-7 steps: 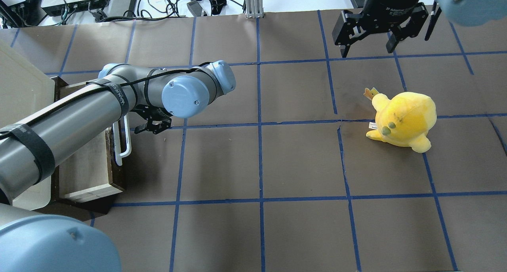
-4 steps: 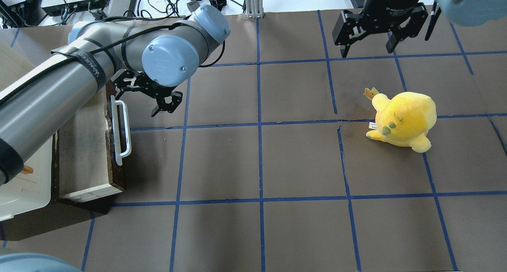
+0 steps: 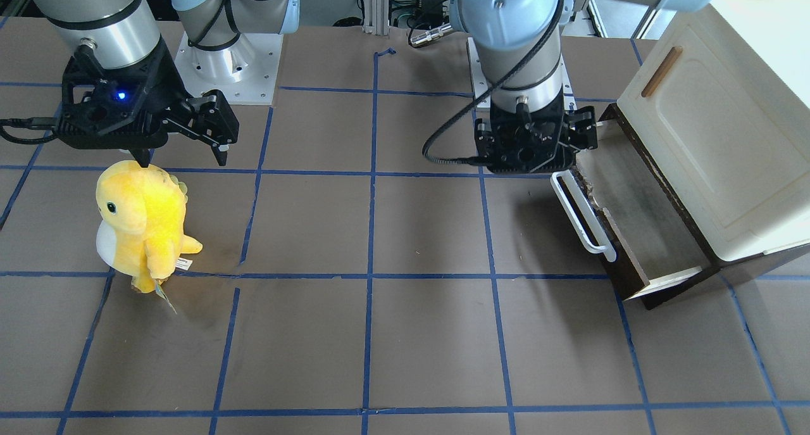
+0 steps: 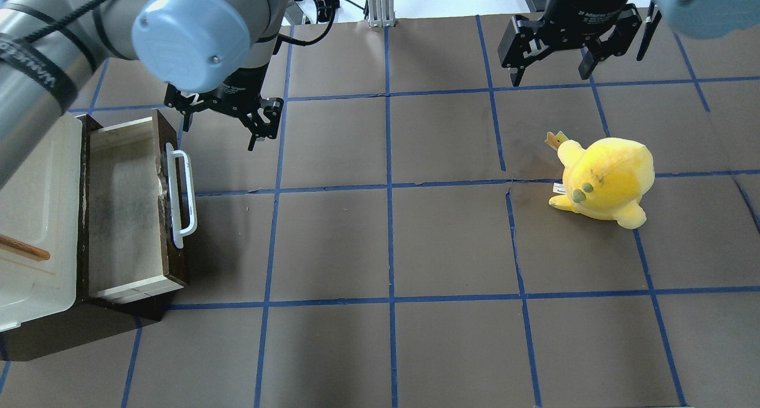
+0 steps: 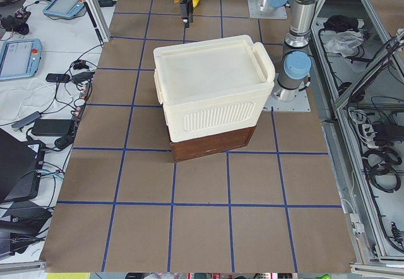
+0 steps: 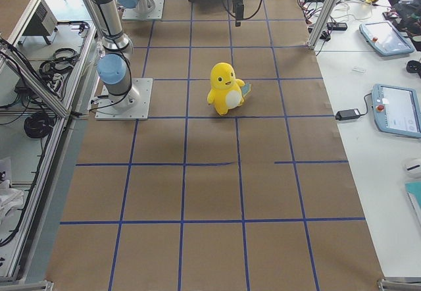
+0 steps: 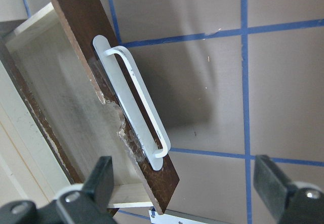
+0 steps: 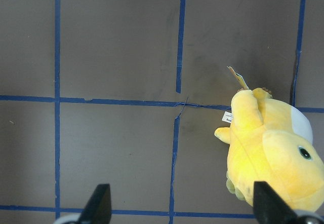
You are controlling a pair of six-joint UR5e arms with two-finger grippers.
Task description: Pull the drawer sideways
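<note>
Table (image 4: 451, 348): brown paper w/ blue tape grid; carries everything below.
Cabinet (image 3: 715, 144): cream box on dark base, at table's end on robot's L side. Small brown wooden handle on its panel, not the target.
Drawer (image 4: 119, 200): dark brown, slid out sideways from under cabinet toward table centre. Greyish inside fully exposed and empty, pale side edges showing. Top edge of front looks chipped near handle.
Plush (image 4: 605, 179): yellow toy, well apart on R side; no part in this job.
L gripper (image 4: 218, 133): spread wide, holding nothing. Hangs above bare table just beside drawer's far corner, clear of the bar.
R gripper (image 4: 550, 75): also spread, empty, parked above table near plush.
Handle (image 4: 192, 194): long white bar on drawer front, free, nothing touching it.
Progress (est.): drawer looks at or near full travel, so pull prob. done.
If more travel needed: come down w/ fingers straddling bar at mid-length, not at an end, to avoid racking the front. Close firmly, then pull straight along slide axis, level, slow.
Watch: cabinet may drag w/ drawer if the pull angles off. Stop at first resistance.
If done: lift straight up and away, keeping fingers off the bar.
</note>
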